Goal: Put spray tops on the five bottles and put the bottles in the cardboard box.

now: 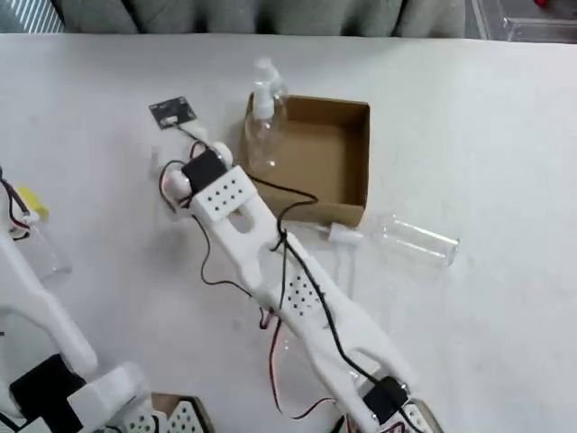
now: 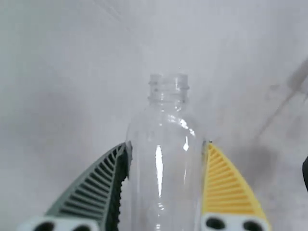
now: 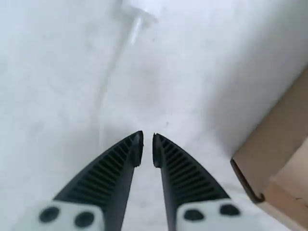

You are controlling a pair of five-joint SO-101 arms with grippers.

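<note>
My left gripper [image 2: 168, 144] is shut on a clear bottle [image 2: 166, 120] with an open neck and no spray top. In the high view it sits at the table's left edge, yellow finger [image 1: 32, 204] beside the bottle [image 1: 47, 256]. A bottle with a spray top [image 1: 265, 122] stands at the left wall of the cardboard box [image 1: 353, 158]. Another clear bottle [image 1: 417, 239] lies right of the box, with a loose spray top [image 1: 343, 235] just in front of the box. My right gripper [image 3: 147, 144] is shut and holds nothing, low over the table near a box corner [image 3: 269, 168], with the spray top [image 3: 138, 10] beyond.
The right arm [image 1: 297, 298] stretches diagonally from the front right toward the box's left side, trailing black and red cables. Its small camera board [image 1: 171, 113] sits left of the box. Open white table lies to the right and far side.
</note>
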